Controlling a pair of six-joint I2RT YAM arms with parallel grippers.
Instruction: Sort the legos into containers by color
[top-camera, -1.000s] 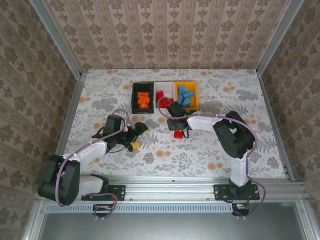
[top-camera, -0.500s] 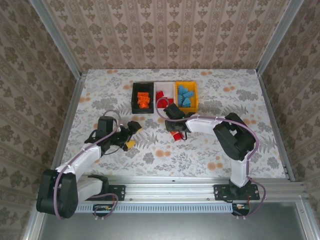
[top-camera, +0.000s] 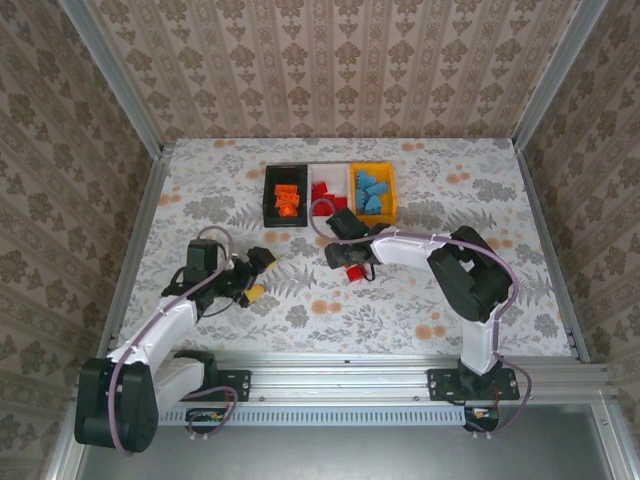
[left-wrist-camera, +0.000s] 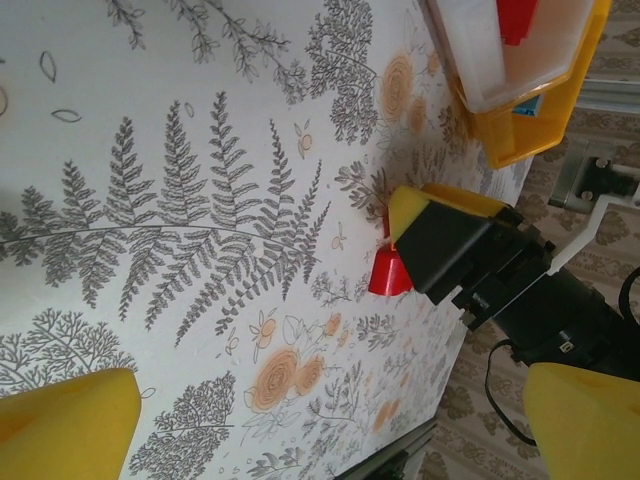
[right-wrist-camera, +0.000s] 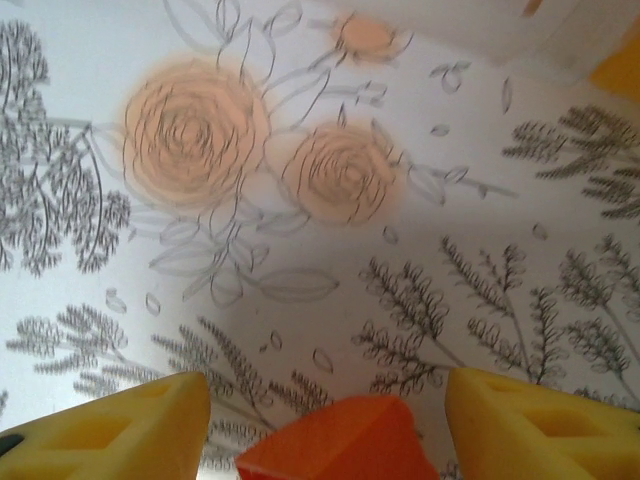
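A red lego (top-camera: 355, 272) lies on the flowered table, just in front of the bins. My right gripper (top-camera: 351, 260) is low over an orange lego beside it and open. In the right wrist view the orange lego sits between the yellow fingertips (right-wrist-camera: 120, 425), with a gap on each side. My left gripper (top-camera: 260, 277) hovers open and empty at the left; the left wrist view looks across to the red brick (left-wrist-camera: 388, 272). At the back stand the black bin (top-camera: 271, 196) holding orange legos (top-camera: 288, 198), the white bin (top-camera: 324, 176) holding red ones, and the yellow-orange bin (top-camera: 391, 196) holding blue legos (top-camera: 371, 192).
The right arm's black gripper body (left-wrist-camera: 455, 250) shows in the left wrist view beside the red brick. The table's metal front rail (top-camera: 340, 362) runs along the near edge. Patterned walls close in both sides and the back.
My left arm has drawn back to the left, away from the centre. The right gripper has shifted slightly over the orange lego beside the red brick, which has stayed about where it was.
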